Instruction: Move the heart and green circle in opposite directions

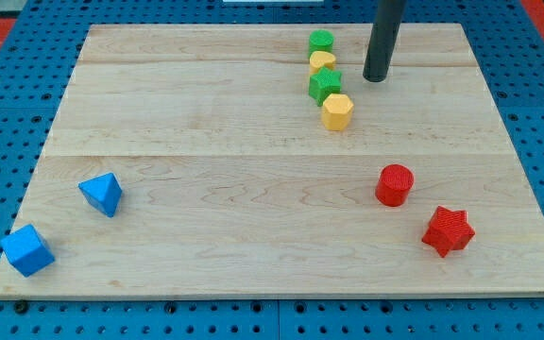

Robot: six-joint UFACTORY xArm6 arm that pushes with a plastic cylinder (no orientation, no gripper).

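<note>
The green circle (pixel 321 41) sits near the view's top, right of centre. The yellow heart (pixel 322 62) lies just below it, touching or nearly touching. Below the heart come a green star (pixel 325 86) and a yellow hexagon (pixel 337 111), the four forming a short column. My tip (pixel 375 79) stands on the board to the right of this column, level with the green star and about a block's width away from it. It touches no block.
A red cylinder (pixel 395 184) and a red star (pixel 448 231) lie at the lower right. Two blue blocks lie at the lower left, one (pixel 101 194) above and right of the other (pixel 27 250). The wooden board (pixel 206 123) rests on a blue pegboard.
</note>
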